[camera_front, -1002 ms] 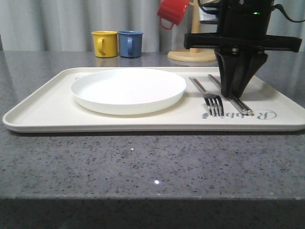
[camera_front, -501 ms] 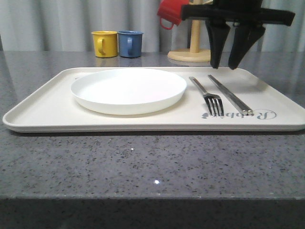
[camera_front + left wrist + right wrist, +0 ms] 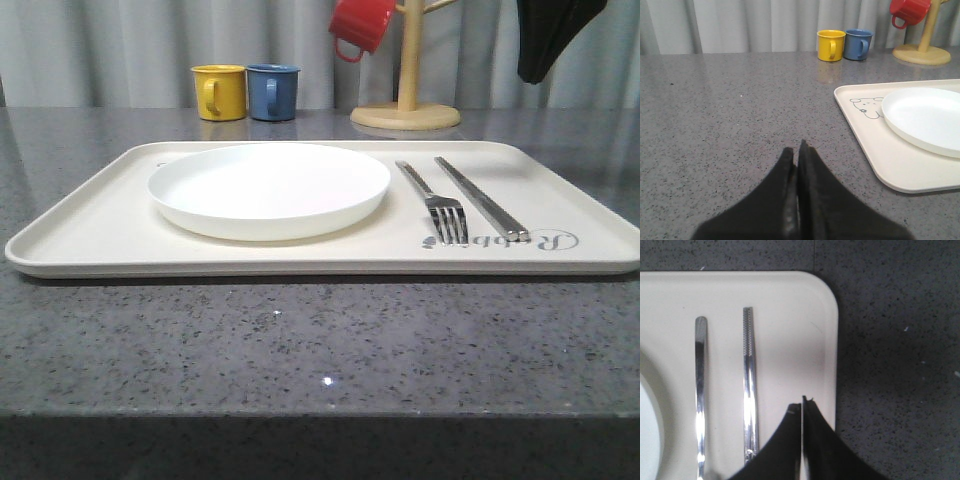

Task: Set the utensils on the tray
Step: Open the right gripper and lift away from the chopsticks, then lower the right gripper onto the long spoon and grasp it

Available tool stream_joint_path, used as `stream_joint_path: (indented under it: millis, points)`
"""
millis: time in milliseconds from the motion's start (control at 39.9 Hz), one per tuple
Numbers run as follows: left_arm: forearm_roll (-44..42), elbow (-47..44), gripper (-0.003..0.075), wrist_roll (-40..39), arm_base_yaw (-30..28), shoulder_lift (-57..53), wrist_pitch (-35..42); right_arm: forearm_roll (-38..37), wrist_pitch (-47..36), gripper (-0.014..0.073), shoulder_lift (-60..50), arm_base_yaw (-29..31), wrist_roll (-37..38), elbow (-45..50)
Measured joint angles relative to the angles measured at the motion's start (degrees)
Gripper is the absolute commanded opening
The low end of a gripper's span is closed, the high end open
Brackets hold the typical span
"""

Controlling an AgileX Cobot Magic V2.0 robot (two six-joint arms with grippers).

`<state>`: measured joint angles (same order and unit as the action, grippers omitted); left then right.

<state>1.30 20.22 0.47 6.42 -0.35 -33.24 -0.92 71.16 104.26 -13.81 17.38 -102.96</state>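
Note:
The cream tray lies across the grey counter. On it sit a round white plate, a silver fork and, to its right, a pair of metal chopsticks. My right gripper hangs shut and empty high above the tray's far right corner. In the right wrist view the right gripper is over the tray beside the chopsticks and fork. Left of the tray, my left gripper rests shut and empty over bare counter, with the plate off to the side.
A yellow mug and a blue mug stand behind the tray. A wooden mug tree with a red mug hanging on it stands at the back right. Grey counter stretches in front of the tray.
My right gripper was down at the chopsticks, then opened above them, leaving them on the tray. It has since risen up and to the right and shut. The left arm stayed put.

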Motion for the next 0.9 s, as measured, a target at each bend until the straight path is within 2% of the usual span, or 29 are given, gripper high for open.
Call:
stream_joint_path:
  millis: [125, 250, 601, 726, 902]
  points:
    - [0.0, 0.0, -0.0018, 0.0, 0.0, 0.0, 0.0, 0.1, 0.0, -0.0066, -0.9, 2.3, -2.7, 0.1]
    - [0.0, 0.0, -0.0018, 0.0, 0.0, 0.0, 0.0, 0.4, 0.1, -0.0066, -2.5, 6.5, -6.2, 1.9]
    - [0.0, 0.0, -0.0018, 0.0, 0.0, 0.0, 0.0, 0.9, 0.1, -0.0059, -6.1, 24.2, -18.5, 8.2]
    - [0.0, 0.0, -0.0018, 0.0, 0.0, 0.0, 0.0, 1.6, 0.1, 0.0047, -6.1, 27.7, -22.2, 9.7]
    - [0.0, 0.0, -0.0018, 0.0, 0.0, 0.0, 0.0, -0.1, 0.1, 0.0364, -6.1, 29.4, -23.6, 9.9]
